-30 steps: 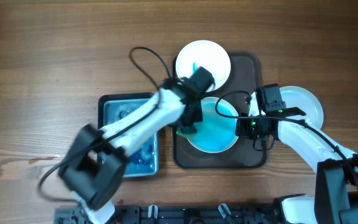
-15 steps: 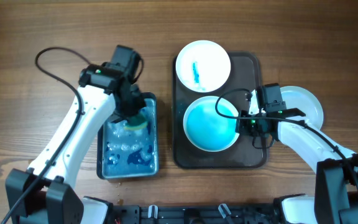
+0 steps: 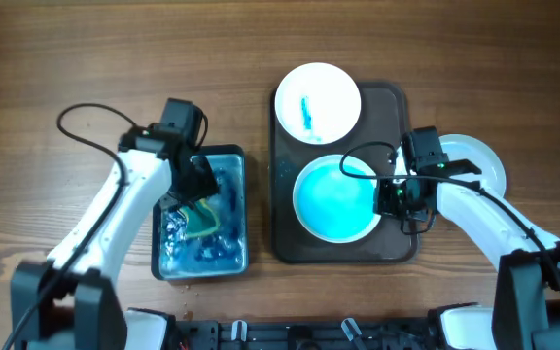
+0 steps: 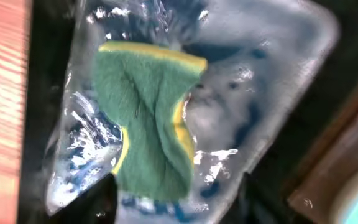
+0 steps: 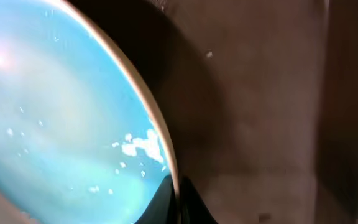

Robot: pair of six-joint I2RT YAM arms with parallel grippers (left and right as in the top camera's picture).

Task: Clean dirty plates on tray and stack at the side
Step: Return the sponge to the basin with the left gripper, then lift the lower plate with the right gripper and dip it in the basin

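On the dark brown tray (image 3: 397, 248) lies a plate (image 3: 333, 199) washed blue all over. My right gripper (image 3: 385, 197) is shut on its right rim. In the right wrist view that gripper (image 5: 178, 202) pinches the edge of the blue plate (image 5: 55, 124). A second plate (image 3: 317, 102) with a blue smear sits at the tray's back edge. A plain white plate (image 3: 479, 160) lies on the table right of the tray, partly under my right arm. My left gripper (image 3: 200, 190) hangs open over the tub. In the left wrist view the green sponge (image 4: 148, 118) lies loose just ahead of that gripper (image 4: 179, 205).
The blue tub (image 3: 163, 258) of foamy water stands left of the tray and holds the sponge (image 3: 202, 219). In the left wrist view the tub (image 4: 278, 81) fills most of the frame. Black cables loop above both arms. The robot base runs along the table's front edge.
My left arm swung from the blue plate on the tray over to the tub, then opened and let the sponge drop into the water. The right gripper kept its hold on the plate.
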